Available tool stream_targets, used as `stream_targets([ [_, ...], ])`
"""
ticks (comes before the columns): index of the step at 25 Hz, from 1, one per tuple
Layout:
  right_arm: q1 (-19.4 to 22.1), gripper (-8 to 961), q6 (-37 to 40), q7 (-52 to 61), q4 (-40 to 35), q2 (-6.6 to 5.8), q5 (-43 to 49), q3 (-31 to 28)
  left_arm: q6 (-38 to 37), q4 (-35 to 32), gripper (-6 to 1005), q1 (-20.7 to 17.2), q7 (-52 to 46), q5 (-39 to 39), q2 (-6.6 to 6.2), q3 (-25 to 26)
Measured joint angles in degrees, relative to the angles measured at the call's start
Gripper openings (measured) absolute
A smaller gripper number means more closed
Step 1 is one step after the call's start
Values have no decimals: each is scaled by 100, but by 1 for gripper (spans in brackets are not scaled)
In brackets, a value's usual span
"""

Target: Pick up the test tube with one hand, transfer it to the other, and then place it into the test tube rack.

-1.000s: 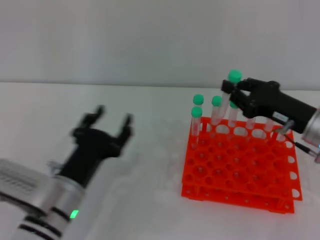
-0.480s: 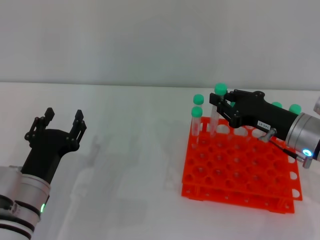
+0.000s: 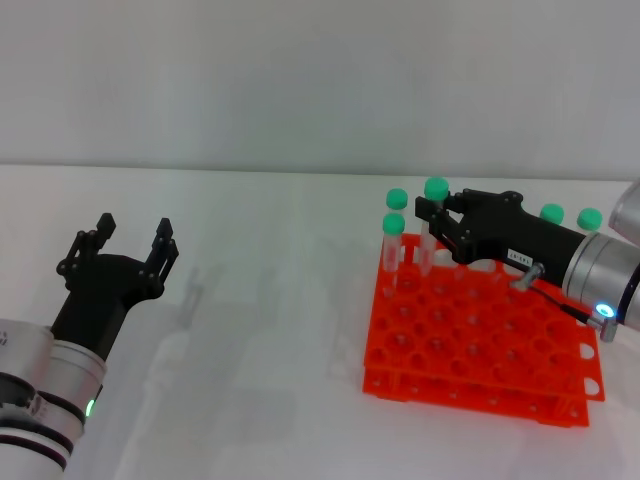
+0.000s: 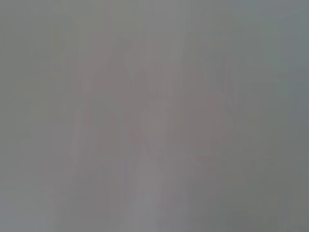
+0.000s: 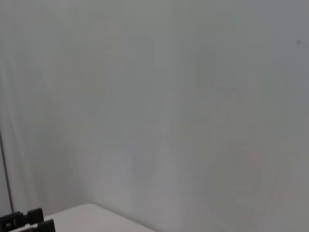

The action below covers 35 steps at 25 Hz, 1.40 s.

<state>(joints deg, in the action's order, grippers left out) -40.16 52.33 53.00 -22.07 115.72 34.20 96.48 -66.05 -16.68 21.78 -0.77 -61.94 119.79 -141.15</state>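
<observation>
At right of centre in the head view, the right gripper has its black fingers closed around the test tube, a slender clear tube with a round green cap, being lowered upright into the second row from the back of the orange test tube rack. Other green-capped tubes stand just beside it. Lower left, the left gripper hovers above the white table, fingers spread and empty.

Right end effector hides test tube middle, left wrist view blank
</observation>
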Motion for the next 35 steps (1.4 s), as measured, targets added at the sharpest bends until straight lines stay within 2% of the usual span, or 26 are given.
stream_targets([
  [10, 41, 208, -187, -302, 20, 35, 0, 233, 5, -2, 700, 44, -2, -13, 0, 0],
  [18, 42, 210, -624, -331, -4, 42, -32, 406, 14, -2, 700, 119, -2, -14, 0, 1],
  [23, 108, 357, -605, -328, -41, 33, -40, 409, 14, -3, 700, 139, -2, -14, 0, 0],
  [26, 318, 445, -568, -327, -233, 11, -66, 406, 14, -3, 700, 142, -2, -14, 0, 0],
  [31, 763, 682, -240, -325, -559, -36, -70, 328, 14, -2, 700, 142, -2, -11, 0, 4],
  [35, 1086, 699, 231, -336, -593, -48, -69, 59, 14, 3, 700, 150, -2, -9, 0, 163],
])
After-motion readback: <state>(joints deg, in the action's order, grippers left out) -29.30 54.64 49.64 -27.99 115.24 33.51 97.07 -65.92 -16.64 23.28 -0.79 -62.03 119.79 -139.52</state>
